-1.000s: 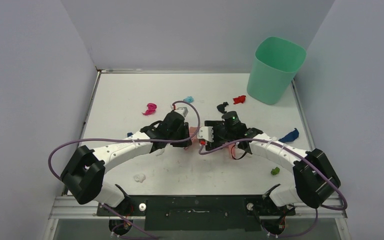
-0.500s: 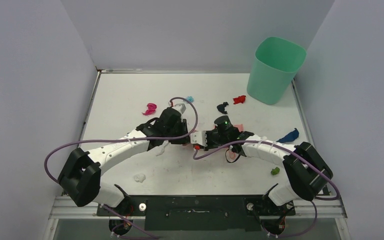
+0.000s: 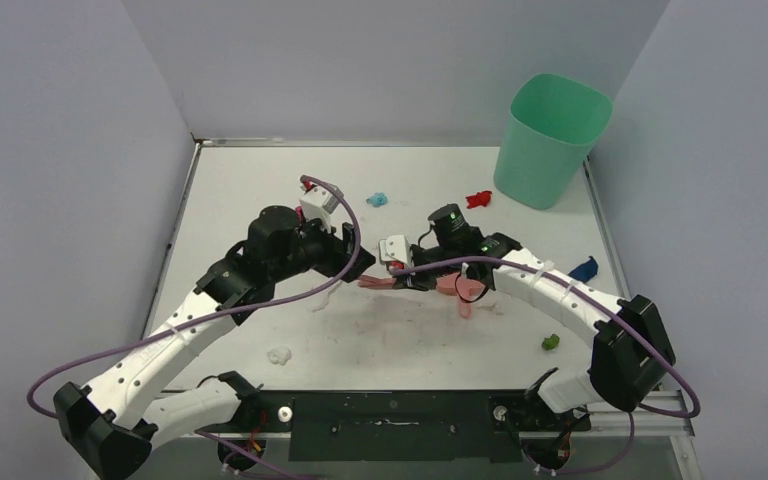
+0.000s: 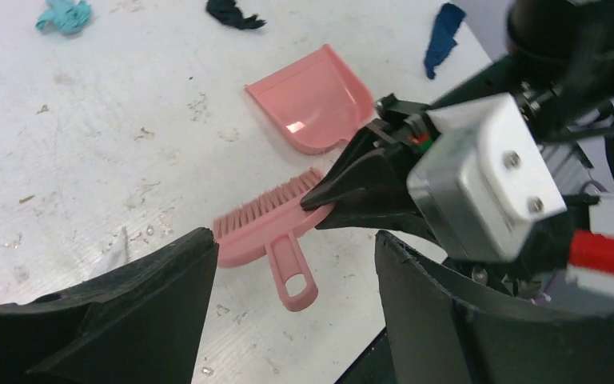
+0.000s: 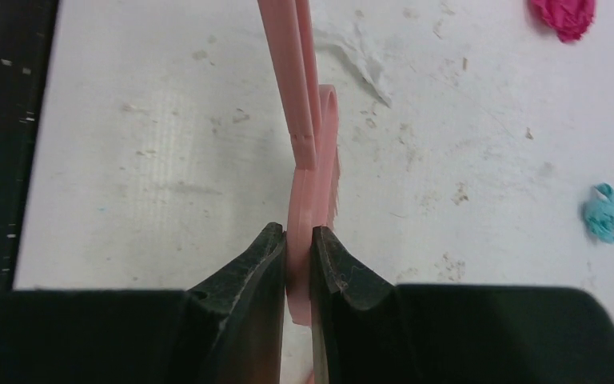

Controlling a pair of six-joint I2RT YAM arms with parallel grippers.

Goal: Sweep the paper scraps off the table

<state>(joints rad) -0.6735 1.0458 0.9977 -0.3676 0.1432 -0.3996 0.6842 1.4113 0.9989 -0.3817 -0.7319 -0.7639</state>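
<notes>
The right gripper point(image 5: 298, 240) is pinched tight on the pink brush point(image 4: 265, 228), well above the table point(image 3: 230, 190) and near the pink dustpan point(image 4: 313, 108). The left gripper point(image 4: 292, 240) hangs just above the brush, spread wide and holding nothing. The paper scraps lie scattered around them: light blue scrap point(image 3: 377, 199) and red scrap point(image 3: 478, 199) farther back, dark blue scrap point(image 3: 583, 268) and green scrap point(image 3: 551, 342) to the right, white scrap point(image 3: 279, 354) near the front.

Robotics laboratory test cell. Plain grey partition walls point(image 3: 380, 60) enclose a scuffed white tabletop point(image 3: 240, 190). A left arm point(image 3: 180, 325) and right arm point(image 3: 560, 295), both trailing purple cables point(image 3: 70, 365), are bolted to a black rail point(image 3: 390, 412) at its near edge.
</notes>
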